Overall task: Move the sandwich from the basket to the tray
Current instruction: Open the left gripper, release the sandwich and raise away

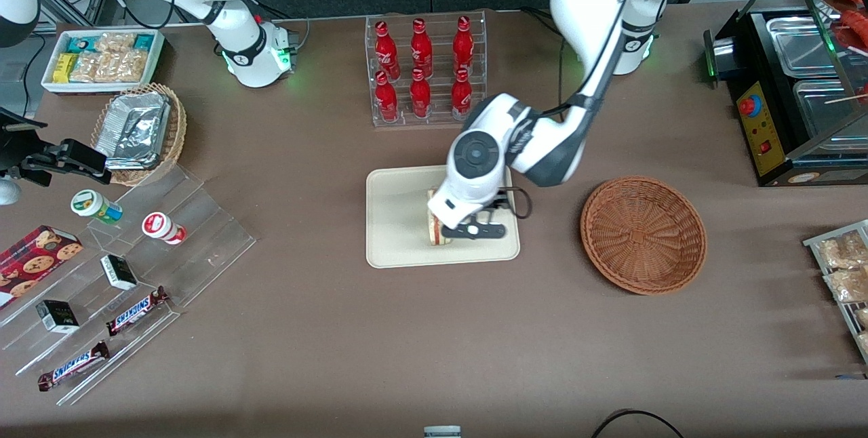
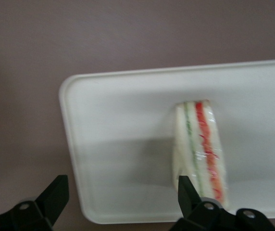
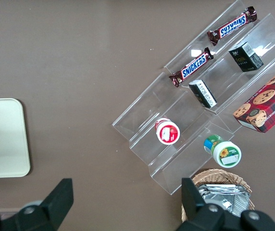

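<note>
1. Sandwich [image 1: 435,226] stands on its edge on the tray [image 1: 397,221], w/ its striped cut side up, roughly mid-tray and a bit toward the tray edge nearest the front camera.
2. Gripper [image 1: 475,229] is over the tray and the sandwich. Fingers [image 2: 188,195] spread wide, nothing between them; whether a fingertip is touching the sandwich can't be told.
3. Basket [image 1: 643,234], reddish-brown wicker, sits on the table beside the tray, toward the working arm's end; no food in it.
4. Bottle rack [image 1: 426,68] w/ red bottles stands farther from the front camera than the tray.
</note>
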